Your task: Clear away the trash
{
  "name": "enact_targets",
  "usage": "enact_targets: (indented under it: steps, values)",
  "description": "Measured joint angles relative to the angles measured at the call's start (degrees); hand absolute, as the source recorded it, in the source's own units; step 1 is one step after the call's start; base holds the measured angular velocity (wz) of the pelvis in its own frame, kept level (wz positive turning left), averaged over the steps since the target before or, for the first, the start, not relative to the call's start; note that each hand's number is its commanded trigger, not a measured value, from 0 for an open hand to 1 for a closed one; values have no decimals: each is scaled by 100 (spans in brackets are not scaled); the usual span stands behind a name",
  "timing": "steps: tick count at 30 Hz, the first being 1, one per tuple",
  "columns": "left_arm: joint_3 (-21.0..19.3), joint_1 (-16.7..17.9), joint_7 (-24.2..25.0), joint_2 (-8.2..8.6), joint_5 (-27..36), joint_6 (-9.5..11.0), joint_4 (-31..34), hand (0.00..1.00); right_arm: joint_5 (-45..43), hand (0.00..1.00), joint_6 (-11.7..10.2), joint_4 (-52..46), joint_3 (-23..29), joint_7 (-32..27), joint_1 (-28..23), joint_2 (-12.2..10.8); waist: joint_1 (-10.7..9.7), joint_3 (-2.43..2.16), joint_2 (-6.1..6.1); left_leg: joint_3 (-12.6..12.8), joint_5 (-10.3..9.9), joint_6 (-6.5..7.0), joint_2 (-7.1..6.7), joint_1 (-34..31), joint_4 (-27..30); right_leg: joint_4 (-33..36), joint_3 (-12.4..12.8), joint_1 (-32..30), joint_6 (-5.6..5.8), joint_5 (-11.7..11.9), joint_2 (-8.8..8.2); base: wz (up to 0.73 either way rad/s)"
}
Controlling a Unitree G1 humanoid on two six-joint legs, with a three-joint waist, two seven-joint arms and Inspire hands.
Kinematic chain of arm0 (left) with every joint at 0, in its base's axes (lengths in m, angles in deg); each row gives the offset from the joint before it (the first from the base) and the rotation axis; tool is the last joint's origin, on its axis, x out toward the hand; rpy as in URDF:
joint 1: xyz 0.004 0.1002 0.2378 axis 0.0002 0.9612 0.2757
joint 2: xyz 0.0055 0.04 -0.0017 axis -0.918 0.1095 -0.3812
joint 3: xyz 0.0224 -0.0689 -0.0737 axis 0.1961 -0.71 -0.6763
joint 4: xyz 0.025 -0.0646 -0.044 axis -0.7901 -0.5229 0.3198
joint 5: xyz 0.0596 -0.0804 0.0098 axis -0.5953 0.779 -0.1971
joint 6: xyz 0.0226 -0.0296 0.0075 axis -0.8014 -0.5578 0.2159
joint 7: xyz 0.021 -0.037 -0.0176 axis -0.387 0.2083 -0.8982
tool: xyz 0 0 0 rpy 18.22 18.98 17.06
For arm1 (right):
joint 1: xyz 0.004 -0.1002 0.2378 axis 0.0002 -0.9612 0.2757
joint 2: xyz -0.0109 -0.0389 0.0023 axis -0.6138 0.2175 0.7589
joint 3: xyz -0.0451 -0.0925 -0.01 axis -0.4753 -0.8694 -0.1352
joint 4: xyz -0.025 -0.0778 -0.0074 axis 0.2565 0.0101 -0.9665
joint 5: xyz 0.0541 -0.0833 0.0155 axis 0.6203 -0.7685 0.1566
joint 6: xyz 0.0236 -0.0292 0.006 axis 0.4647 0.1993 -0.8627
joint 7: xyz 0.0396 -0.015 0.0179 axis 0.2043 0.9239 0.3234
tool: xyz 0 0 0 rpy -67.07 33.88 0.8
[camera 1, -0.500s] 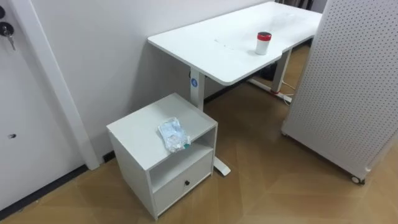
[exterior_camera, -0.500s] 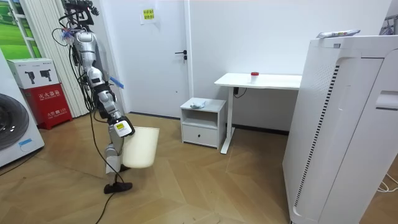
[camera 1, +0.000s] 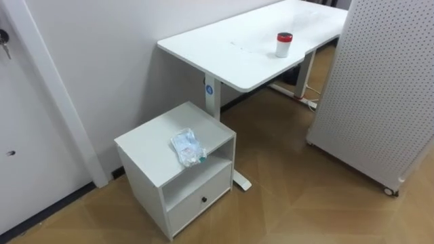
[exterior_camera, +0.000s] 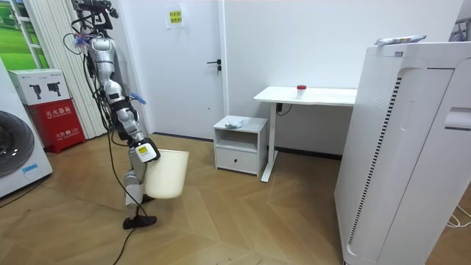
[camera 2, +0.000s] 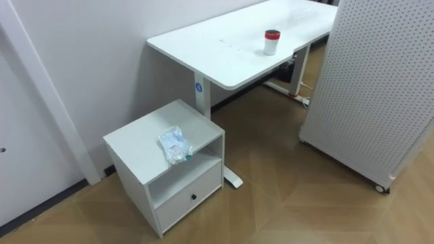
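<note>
Crumpled plastic wrapper (camera 1: 188,146) lies on cabinet (camera 1: 144,144) top, beside white surface (camera 1: 230,51) carrying a red-capped jar (camera 1: 283,45). Robot stands well apart. Right hand (exterior_camera: 145,152) at cream bin (exterior_camera: 168,177), gripping it.

A low white cabinet (camera 1: 146,144) stands on the wooden floor (camera 1: 298,196) against the white wall (camera 1: 115,47). It has an open shelf (camera 1: 193,179) and, below that, a drawer with a small dark knob (camera 1: 203,199). A crumpled clear plastic wrapper (camera 1: 188,147) lies on the cabinet's top, near its front right edge. Just beside the cabinet, to the right, a white counter (camera 1: 230,47) runs along the wall. A small white pot with a red lid (camera 1: 283,45) stands upright on it, well apart from the wrapper. A white perforated panel (camera 1: 380,88) on a small wheel (camera 1: 389,192) stands at the right. At the left is a white door (camera 1: 20,169).
</note>
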Motion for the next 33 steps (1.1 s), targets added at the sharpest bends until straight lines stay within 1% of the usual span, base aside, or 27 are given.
enact_targets:
  steps: [9,13,14,17,18,19,20,21,22,23,24,25,26,27,28,29,30,31,32,33]
  values:
    - [-2,21,-5,-2,43,-4,-6,0,20,100,0,42,3,-1,-4,3,-16,4,-17,67,1,0,13,71,-53,4,-1,30,7,-4,-1,-2]
    - [-7,10,-11,-3,48,-5,-76,0,117,100,0,109,5,7,-2,2,-14,-17,-62,71,1,0,25,91,-72,8,-2,37,14,-9,1,0]
    - [-4,15,-11,-2,46,-7,-83,0,126,100,3,112,5,16,-1,3,-16,-14,-71,76,0,0,64,78,-2,40,0,20,19,-21,4,0]
    - [-6,-61,-9,-4,39,-11,-184,0,127,100,8,114,3,62,19,-1,-7,-12,-133,75,-26,-11,79,-22,140,224,7,-95,8,-111,-4,3]
    - [-6,-96,-8,-4,30,-24,-221,0,127,100,14,125,3,81,39,-2,-8,-2,-142,77,-43,-24,91,-55,215,238,3,-100,0,-120,4,4]
    - [-6,-147,-5,-4,9,-44,-249,0,127,100,51,156,5,110,101,-1,-8,36,-138,75,-135,-34,139,-134,406,301,1,-113,-27,-161,40,3]
    - [-10,-168,-5,-8,8,-57,-264,0,125,100,74,165,6,116,125,0,-3,50,-120,76,-201,-43,171,-176,507,323,1,-118,-43,-184,70,0]
    - [-41,-178,-3,-20,4,-62,-280,0,96,100,103,165,6,152,151,4,8,57,-103,76,-306,-71,219,-258,698,448,2,-167,-78,-270,107,-5]
    - [-50,-169,7,-38,8,-65,-288,0,91,100,109,162,5,188,155,8,8,56,-108,70,-388,-101,275,-318,841,628,1,-229,-109,-357,138,-5]
    - [-46,-169,9,-50,11,-66,-291,0,93,100,115,164,5,203,158,6,6,57,-110,65,-419,-116,279,-330,900,702,-1,-246,-126,-402,150,0]
    - [-33,-164,6,-73,42,-73,-292,0,100,100,122,164,-1,222,158,7,10,41,-103,51,-452,-149,289,-347,982,845,-3,-303,-155,-490,162,7]
    - [-31,-167,0,-81,34,-85,-291,0,103,100,118,163,4,229,154,7,-8,44,-129,18,-461,-167,292,-381,1043,943,-26,-368,-182,-582,155,11]
    - [-22,-172,3,-75,36,-96,-292,0,109,100,113,162,18,229,171,21,-10,18,-120,15,-469,-182,292,-472,1116,1106,-5,-500,-200,-702,132,17]
    - [-9,-174,6,-72,28,-100,-291,0,121,100,113,163,48,230,171,31,-28,28,-146,21,-464,-191,295,-530,1185,1150,-8,-531,-205,-741,107,29]
    - [-9,-174,4,-68,8,-117,-294,0,211,100,109,154,84,235,136,54,-51,-11,-102,117,-437,-224,314,-672,1370,1223,-9,-590,-242,-792,96,55]
    - [-6,-162,-12,-89,13,-127,-321,0,287,100,102,154,123,233,106,43,-147,-1,-151,294,-285,-331,327,-964,1909,1261,49,-576,-291,-849,68,67]
    - [0,-158,-24,-102,19,-122,-351,0,332,100,102,157,127,228,118,36,-185,62,-208,349,-117,-284,322,-1224,2394,1278,149,-531,-314,-891,59,58]
    - [7,-82,-40,-79,57,-123,-361,0,413,100,109,174,178,197,61,57,-133,26,-249,393,-117,-196,239,-1534,2580,1288,357,-428,-376,-980,20,42]
    - [21,-6,-36,-47,57,-118,-355,0,480,100,125,164,188,172,3,124,-130,22,-226,398,-91,-195,97,-1750,2029,1292,477,-377,-387,-1061,6,31]
    - [27,29,-36,-38,52,-127,-354,0,484,100,126,166,188,171,-30,153,-132,5,-248,401,-24,-209,37,-1864,1703,1301,535,-372,-380,-1106,0,23]
